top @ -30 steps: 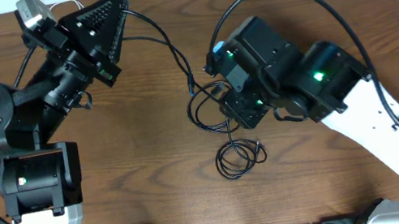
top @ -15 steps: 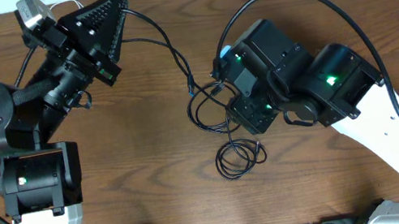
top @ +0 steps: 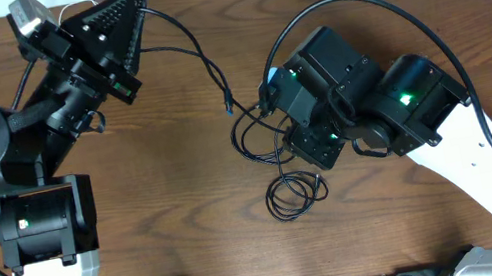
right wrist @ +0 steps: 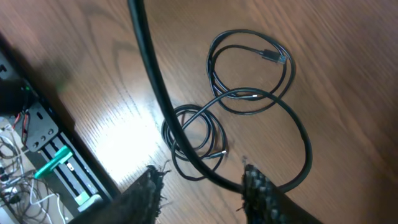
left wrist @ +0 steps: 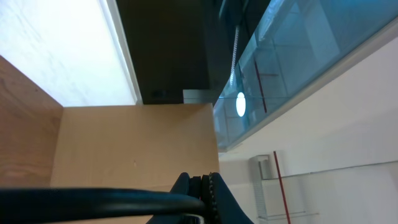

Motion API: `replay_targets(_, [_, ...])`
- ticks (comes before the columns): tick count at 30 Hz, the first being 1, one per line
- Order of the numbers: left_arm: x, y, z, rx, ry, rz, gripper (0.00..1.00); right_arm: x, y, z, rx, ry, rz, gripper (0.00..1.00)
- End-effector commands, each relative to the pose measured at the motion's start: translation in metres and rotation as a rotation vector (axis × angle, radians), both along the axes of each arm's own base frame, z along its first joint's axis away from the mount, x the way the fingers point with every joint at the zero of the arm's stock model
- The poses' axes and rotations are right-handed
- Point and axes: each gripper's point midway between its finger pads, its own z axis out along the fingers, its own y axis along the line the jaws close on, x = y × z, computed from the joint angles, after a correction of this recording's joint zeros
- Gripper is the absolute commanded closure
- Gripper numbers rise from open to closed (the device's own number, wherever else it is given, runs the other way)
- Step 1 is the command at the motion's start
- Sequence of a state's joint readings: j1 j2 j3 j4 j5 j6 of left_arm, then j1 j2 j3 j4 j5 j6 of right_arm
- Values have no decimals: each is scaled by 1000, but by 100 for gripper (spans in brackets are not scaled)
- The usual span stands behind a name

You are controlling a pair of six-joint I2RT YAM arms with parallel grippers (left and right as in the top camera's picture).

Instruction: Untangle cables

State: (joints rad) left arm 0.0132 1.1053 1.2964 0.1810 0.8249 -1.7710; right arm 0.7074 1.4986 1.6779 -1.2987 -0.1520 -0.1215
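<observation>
Overhead: left fingers [top: 133,5] were near the top of the view, left of centre. They pinched a long black cable [top: 202,59] that ran to the black tangle [top: 261,135] beside the right fingers [top: 288,136]. A small coil [top: 294,193] lay just nearer.

Left wrist: the fingers [left wrist: 202,186] were together on the cable [left wrist: 93,198]. The camera faced walls and glass.

Right wrist: the fingers [right wrist: 258,186] were apart, with a close-up cable [right wrist: 155,87] passing between them, unclamped. The coil [right wrist: 193,140] and a plug-ended loop [right wrist: 249,68] lay on the wood.

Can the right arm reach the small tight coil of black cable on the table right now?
Probably yes. The coil lies flat on the table, close ahead of the open right gripper. One black cable crosses over it and runs between the jaws, so it may snag.
</observation>
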Motion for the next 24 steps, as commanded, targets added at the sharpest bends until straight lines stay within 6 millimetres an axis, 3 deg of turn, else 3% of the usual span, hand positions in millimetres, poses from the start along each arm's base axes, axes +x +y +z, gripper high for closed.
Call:
replay_targets(1, [-2, 2, 7, -25, 3, 0, 92, 0, 0, -7, -26, 3, 15, 61])
replay_targets(12, [-3, 1, 7, -46, 25, -11, 93, 2, 2, -19, -41, -2, 40, 57])
replay_targets(17, [-3, 1, 7, -46, 25, -11, 93, 3, 2, -18, -37, -7, 40, 70])
replay_targets(21, [-3, 1, 6, -44, 25, -14, 93, 5, 4, -17, -30, -10, 34, 99])
replay_targets(24, [-3, 1, 6, -39, 21, -13, 92, 7, 6, -15, -10, -3, -8, 99])
